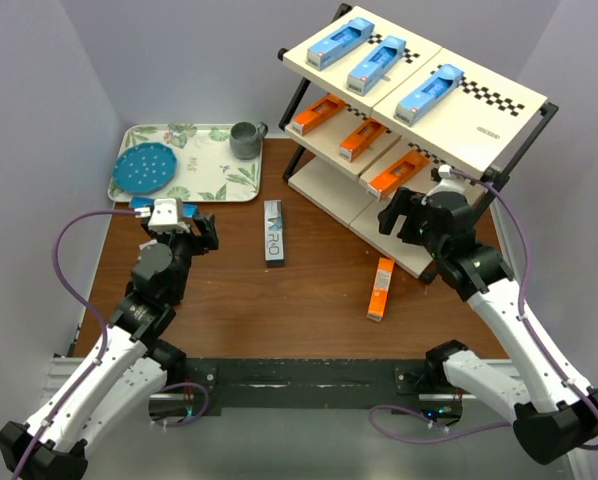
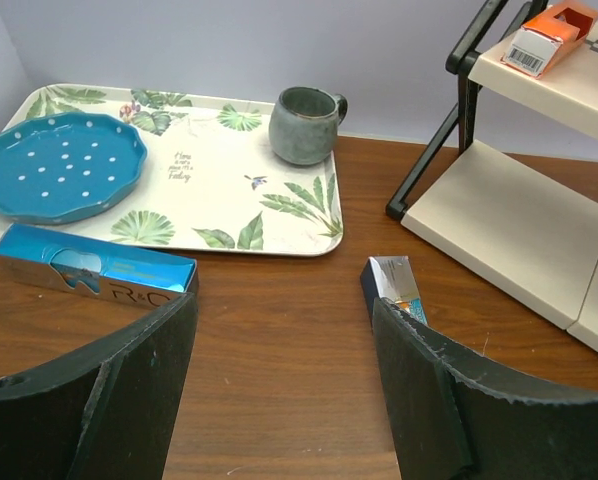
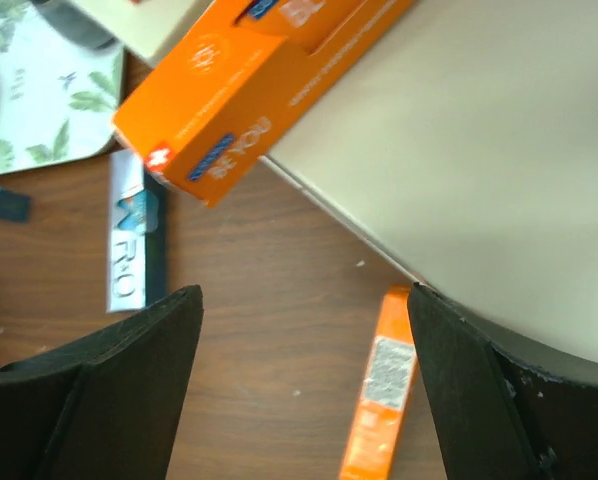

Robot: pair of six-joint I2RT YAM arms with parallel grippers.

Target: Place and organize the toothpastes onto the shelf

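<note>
Left hand [image 2: 279, 310] nearest me, fingers spread wide with nothing between them. A blue toothpaste [image 2: 94, 265] lies just off its 9 o'clock finger, and the end of a grey-teal box [image 2: 394, 285] sits by the 3 o'clock one. Right hand [image 3: 304, 300] is wide and empty too, near the shelf [image 1: 459, 130], with a loose orange box [image 3: 379, 400] at its 6 o'clock. Shelf stands at 1 o'clock on the bench [image 1: 279, 320] — three blue on top, three orange in the middle, bottom tier bare. I'd call it midway, at the step of picking a loose box — that needs centring over one, dropping, and closing across its narrow width. Bench is brown wood, with a leaf tray [image 1: 214, 185] carrying a mug [image 1: 245, 139] and plate [image 1: 146, 168] at 11 o'clock. Pale walls [image 1: 179, 60].
</note>
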